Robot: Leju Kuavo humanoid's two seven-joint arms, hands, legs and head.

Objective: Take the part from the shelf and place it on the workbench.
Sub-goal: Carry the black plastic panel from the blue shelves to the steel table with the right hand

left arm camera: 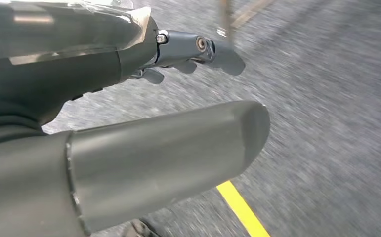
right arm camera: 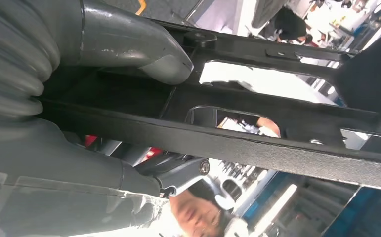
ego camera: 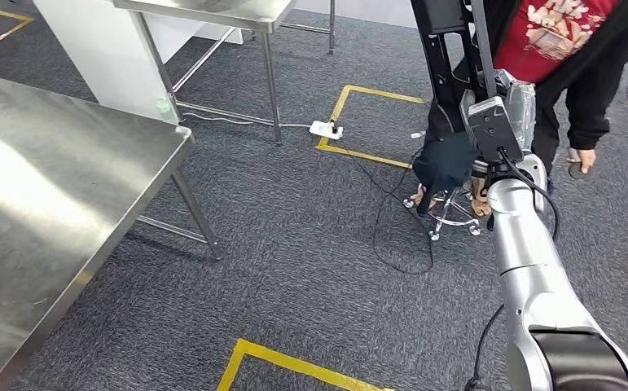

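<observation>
From the head view, the right robot hand grips the black part, held up beside a person, well apart from the steel tabletop where it must go. The left robot hand hangs released above the carpet. The right wrist view shows the thumb clamped over the part's frame for carrying.

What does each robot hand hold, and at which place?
The right robot hand holds the black part, thumb over one flat bar of its frame. The left robot hand holds nothing.
</observation>
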